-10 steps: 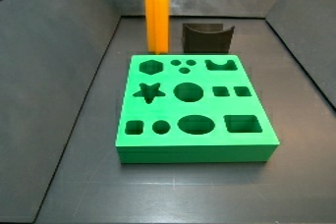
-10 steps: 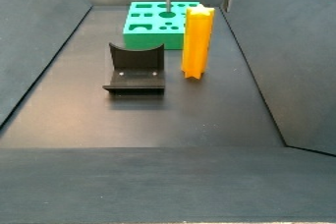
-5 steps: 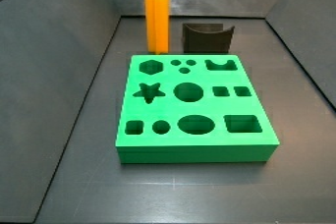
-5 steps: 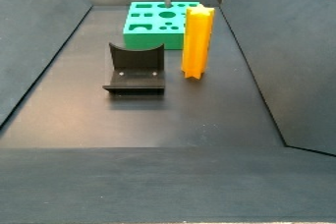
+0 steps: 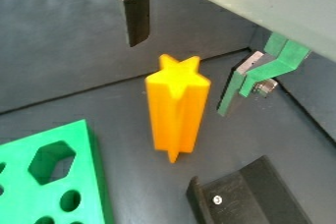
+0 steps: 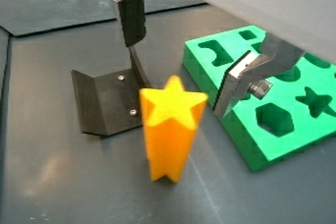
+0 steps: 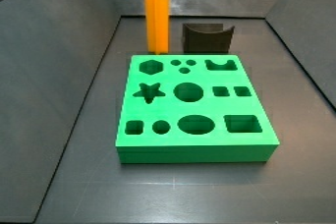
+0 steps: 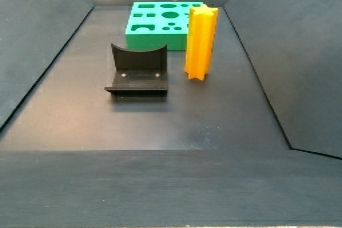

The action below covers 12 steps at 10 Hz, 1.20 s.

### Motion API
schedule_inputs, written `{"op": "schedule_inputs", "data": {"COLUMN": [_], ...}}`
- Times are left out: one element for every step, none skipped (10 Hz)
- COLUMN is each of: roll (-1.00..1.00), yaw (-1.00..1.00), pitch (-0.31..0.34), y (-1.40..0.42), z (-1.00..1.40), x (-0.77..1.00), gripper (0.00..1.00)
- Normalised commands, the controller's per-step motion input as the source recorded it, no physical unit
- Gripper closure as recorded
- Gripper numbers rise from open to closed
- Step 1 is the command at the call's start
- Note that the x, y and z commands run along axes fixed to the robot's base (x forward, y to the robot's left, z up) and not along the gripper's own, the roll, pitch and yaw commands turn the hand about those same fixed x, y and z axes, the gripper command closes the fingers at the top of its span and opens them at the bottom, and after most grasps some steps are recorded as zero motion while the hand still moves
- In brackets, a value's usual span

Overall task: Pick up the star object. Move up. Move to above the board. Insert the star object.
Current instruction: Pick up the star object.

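While both side views give you only the fingertips at the top edge, both wrist views show the gripper point(image 5: 197, 56) with fingers point(image 6: 132, 20) spread apart, empty, above the star object point(image 5: 176, 110). It stands upright on the dark floor point(image 8: 160, 122), beside the fixture point(image 8: 136, 70), just behind the board point(image 7: 192, 105).

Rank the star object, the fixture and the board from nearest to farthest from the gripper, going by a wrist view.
Gripper open, above the star.
1. Star object: upright beneath the fingers.
2. Fixture beside the star, and board on its other side: too close to call.
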Motion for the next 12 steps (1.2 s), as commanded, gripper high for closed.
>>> {"op": "schedule_inputs", "data": {"roll": [0.16,0.23,0.24,0.2,0.15,0.14,0.15,0.12,0.11,0.09,0.09,0.06], "yaw": [0.04,0.02,0.0,0.0,0.0,-0.07,-0.28,-0.29,-0.31,-0.36,-0.51,-0.5], "pitch": [-0.116,-0.15,-0.16,-0.133,-0.127,-0.08,-0.036,-0.034,-0.026,-0.019,-0.029,-0.02], "y": [-0.05,-0.08,-0.08,-0.03,-0.02,0.0,0.0,0.0,0.0,0.0,0.02,0.07], "z": [-0.45,-0.54,-0.51,-0.43,-0.35,-0.29,-0.23,-0.2,-0.18,-0.15,-0.15,-0.13], "x": [-0.15,-0.16,-0.17,-0.17,-0.13,0.0,0.02,0.0,0.0,0.0,0.01,0.0], "gripper": [0.0,0.0,0.0,0.0,0.0,0.0,0.0,0.0,0.0,0.0,0.0,0.0]}}
